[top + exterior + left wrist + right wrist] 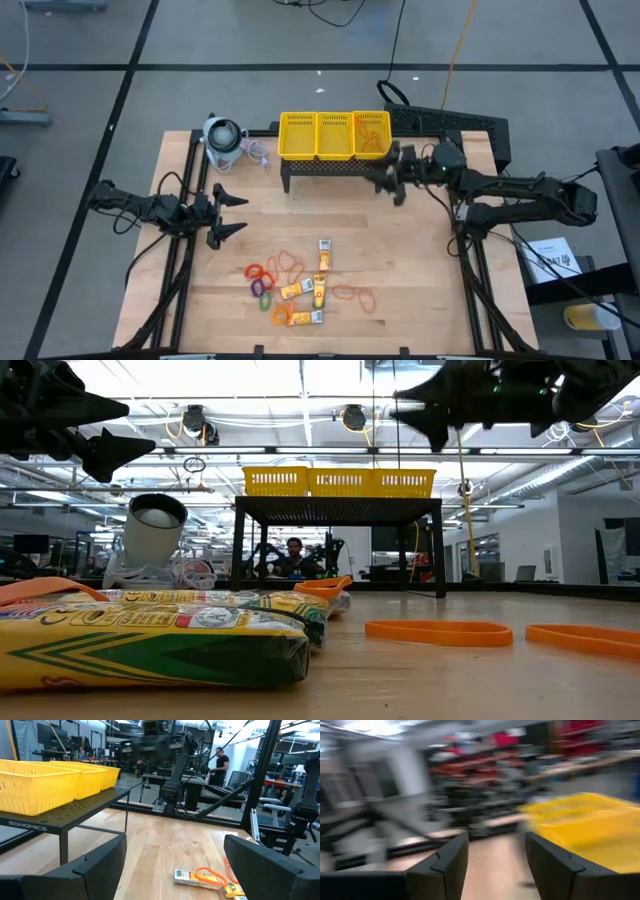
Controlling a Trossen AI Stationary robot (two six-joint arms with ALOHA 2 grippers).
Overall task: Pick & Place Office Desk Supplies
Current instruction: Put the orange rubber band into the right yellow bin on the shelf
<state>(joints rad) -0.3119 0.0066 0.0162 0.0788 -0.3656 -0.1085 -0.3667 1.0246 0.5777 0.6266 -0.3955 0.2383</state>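
Near the table's front edge the office desk supplies (300, 285) lie scattered, rubber bands, packets and rings all unheld; the left gripper (228, 215) hovers beside them, fingers spread and empty. Farther back the right gripper (392, 172), fingers parted with nothing between them, sits just beside the yellow basket (335, 135), so a drop-off looks finished; the next move calls for a reach forward to another item.

Orange rubber bands (352, 295), yellow-orange packets (318, 292) and small coloured rings (262, 287) lie flat, loosely clustered on the table's near middle; some possibly overlap.
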